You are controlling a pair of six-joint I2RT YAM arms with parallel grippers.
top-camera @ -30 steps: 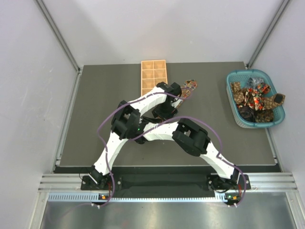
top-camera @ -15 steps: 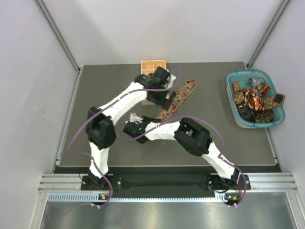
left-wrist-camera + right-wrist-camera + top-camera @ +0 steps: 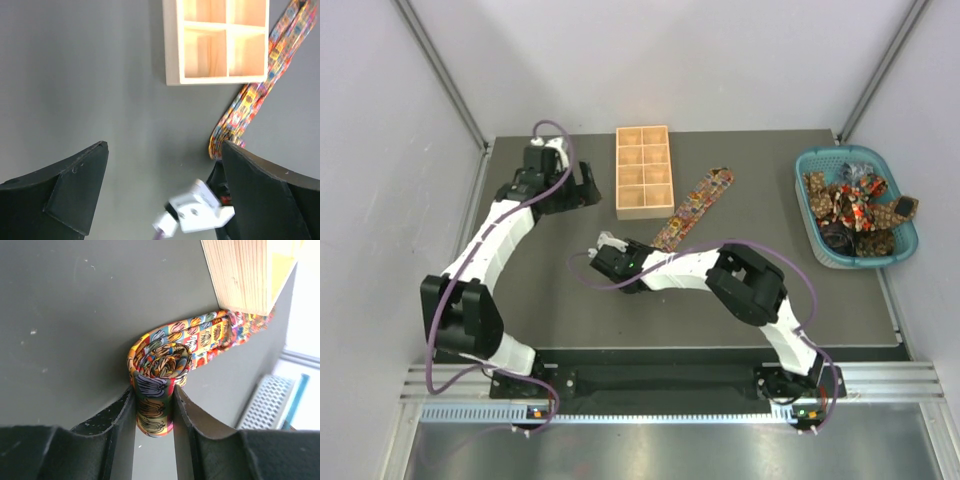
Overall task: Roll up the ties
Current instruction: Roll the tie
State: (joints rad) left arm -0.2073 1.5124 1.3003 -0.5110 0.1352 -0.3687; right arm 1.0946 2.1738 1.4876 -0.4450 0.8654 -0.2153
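Note:
One tie (image 3: pixel 698 203) lies slanted on the dark mat, right of the tray, its near end wound into a small roll (image 3: pixel 160 360). My right gripper (image 3: pixel 648 252) (image 3: pixel 154 392) is shut on that roll, one finger on each side. The unrolled length (image 3: pixel 210 332) trails off past the tray's corner. My left gripper (image 3: pixel 586 188) (image 3: pixel 164 147) hangs open and empty left of the tray, well apart from the tie (image 3: pixel 250 100). More ties (image 3: pixel 855 205) lie heaped in the teal basket.
A tan wooden compartment tray (image 3: pixel 620 172) (image 3: pixel 172 50) (image 3: pixel 245 275) stands at the back middle of the mat. The teal basket (image 3: pixel 820 245) sits at the right edge. My right wrist's white camera mount (image 3: pixel 197 212) shows below the left jaws.
My left arm has swung away from the tie, over the tray to its left side, and its jaws have opened wide. The right gripper keeps hold of the roll.

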